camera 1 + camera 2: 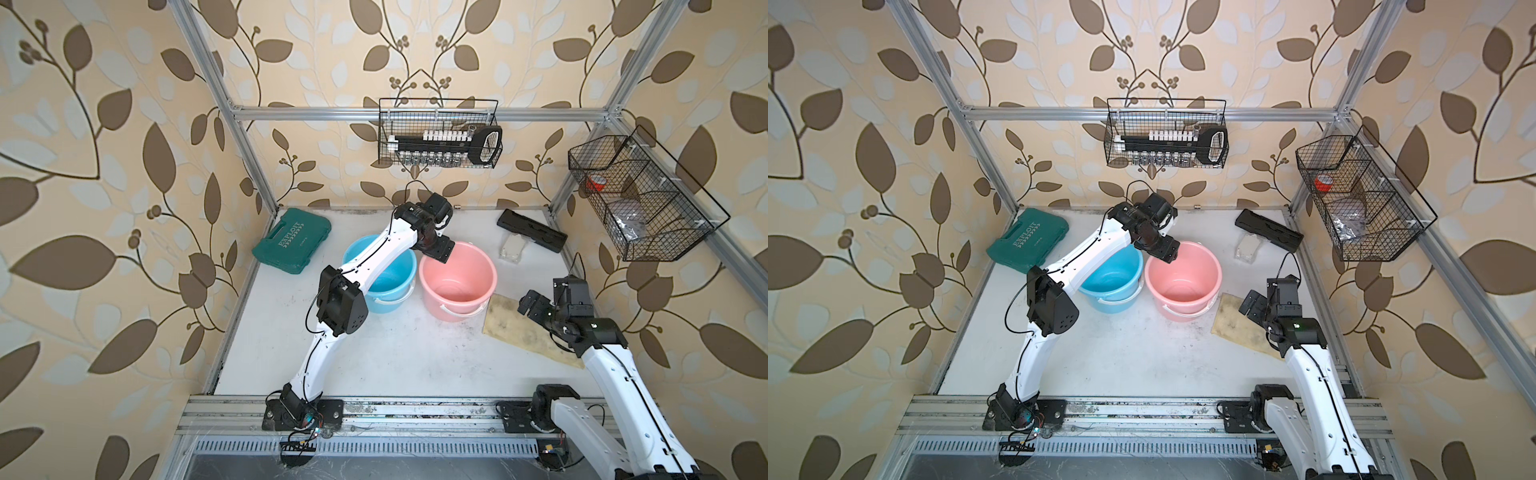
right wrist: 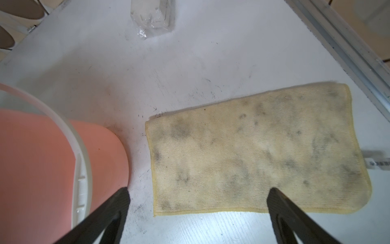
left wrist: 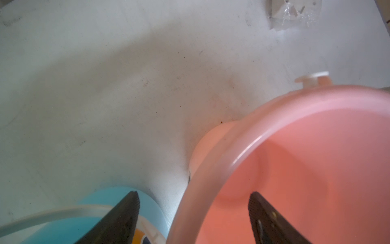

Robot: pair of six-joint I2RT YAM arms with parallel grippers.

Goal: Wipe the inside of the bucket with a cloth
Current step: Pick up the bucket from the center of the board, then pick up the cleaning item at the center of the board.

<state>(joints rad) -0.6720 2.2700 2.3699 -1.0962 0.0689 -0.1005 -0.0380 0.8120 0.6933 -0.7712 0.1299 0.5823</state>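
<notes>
The pink bucket (image 1: 453,309) (image 1: 1183,309) stands upright mid-table, empty inside. My left gripper (image 1: 436,253) (image 1: 1165,253) is at its far-left rim. In the left wrist view the gripper (image 3: 194,193) is open and straddles the rim (image 3: 211,169): one finger is outside, the other inside, and neither touches it. The cloth (image 1: 515,328) (image 1: 1237,324), pale yellow with dark stains, lies flat just right of the bucket. My right gripper (image 1: 530,305) (image 2: 198,190) hovers open over the near edge of the cloth (image 2: 253,147), holding nothing.
A blue bucket (image 1: 395,274) (image 3: 63,224) stands right beside the pink one on its left, under my left arm. A green tool case (image 1: 293,241) lies back left. A black case (image 1: 532,230) and a clear packet (image 1: 513,247) lie back right. Wire baskets (image 1: 440,133) (image 1: 640,199) hang on the frame.
</notes>
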